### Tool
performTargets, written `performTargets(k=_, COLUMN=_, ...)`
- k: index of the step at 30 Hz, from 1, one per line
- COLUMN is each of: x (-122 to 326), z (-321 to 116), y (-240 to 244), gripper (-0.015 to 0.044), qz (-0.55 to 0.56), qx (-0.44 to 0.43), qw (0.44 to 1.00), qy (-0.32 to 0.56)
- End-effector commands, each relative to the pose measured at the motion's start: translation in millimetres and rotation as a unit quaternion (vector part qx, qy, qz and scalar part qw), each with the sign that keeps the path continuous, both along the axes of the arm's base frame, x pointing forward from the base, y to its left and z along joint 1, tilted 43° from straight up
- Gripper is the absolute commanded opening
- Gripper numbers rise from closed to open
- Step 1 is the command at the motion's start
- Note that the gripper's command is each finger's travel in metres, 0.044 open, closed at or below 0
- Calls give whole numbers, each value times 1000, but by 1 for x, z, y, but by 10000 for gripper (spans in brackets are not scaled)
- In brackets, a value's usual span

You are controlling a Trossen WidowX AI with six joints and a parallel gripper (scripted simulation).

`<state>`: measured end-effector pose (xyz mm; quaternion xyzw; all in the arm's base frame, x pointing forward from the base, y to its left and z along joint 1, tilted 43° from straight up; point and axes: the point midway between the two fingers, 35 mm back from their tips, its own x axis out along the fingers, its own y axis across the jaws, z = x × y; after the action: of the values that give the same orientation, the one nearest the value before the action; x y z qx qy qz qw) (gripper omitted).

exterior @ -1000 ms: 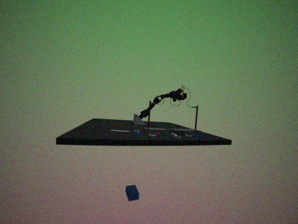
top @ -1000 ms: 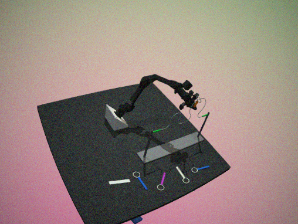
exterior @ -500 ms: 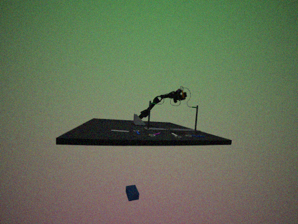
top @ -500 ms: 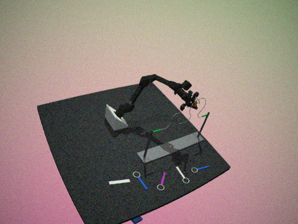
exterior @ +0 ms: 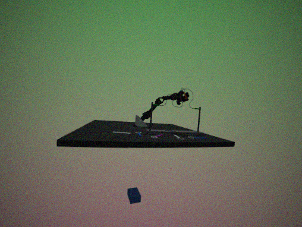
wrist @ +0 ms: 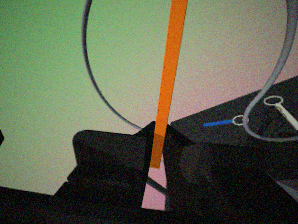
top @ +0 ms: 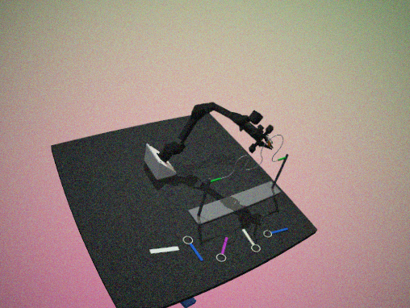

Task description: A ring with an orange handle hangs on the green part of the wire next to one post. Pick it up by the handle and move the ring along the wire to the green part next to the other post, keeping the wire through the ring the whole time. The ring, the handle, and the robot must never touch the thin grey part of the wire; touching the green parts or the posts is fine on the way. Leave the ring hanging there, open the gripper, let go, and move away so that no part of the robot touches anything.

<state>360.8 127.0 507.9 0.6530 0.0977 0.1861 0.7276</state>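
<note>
– We're looking at a dark surface point(top: 117, 201) point(exterior: 125, 144), and our black arm point(top: 188, 129) point(exterior: 151, 110) reaches out above it. Where's the pale strip?

– We have it lying grey beneath the wire point(top: 237, 160) point(exterior: 192, 94), with one post point(top: 202, 201) point(exterior: 151, 114) at one end and the other post point(top: 280, 172) point(exterior: 199, 120) at the far one. Green sections of wire sit up at the post tops.

– And our jaws point(top: 269, 145) point(exterior: 186, 95)?

– Clamped on the orange handle point(top: 269, 143) point(exterior: 185, 95) point(wrist: 170, 70), high up among the wire's bends, nearer the far post! We can't make out the ring itself clearly, so we can't tell how the wire passes through it.

– Down on the surface we also see a white bar point(top: 164, 250) point(exterior: 121, 132), and beside it a blue stick point(top: 224, 246) point(exterior: 159, 135) with a pale loop at one end.
</note>
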Motion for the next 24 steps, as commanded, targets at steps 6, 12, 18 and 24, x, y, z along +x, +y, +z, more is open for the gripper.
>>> performTargets(k=6, x=0, z=4, y=0, gripper=-150, qz=-1, qx=56, qw=998, qy=2)
performTargets(k=12, x=0, z=7, y=0, gripper=-150, qz=-1, qx=94, qw=996, qy=4)
performTargets(k=18, x=0, z=10, y=-1, gripper=-150, qz=0, qx=131, qw=991, qy=6)
performTargets(k=24, x=0, z=12, y=-1, gripper=-150, qz=1, qx=168, qw=986, qy=8)
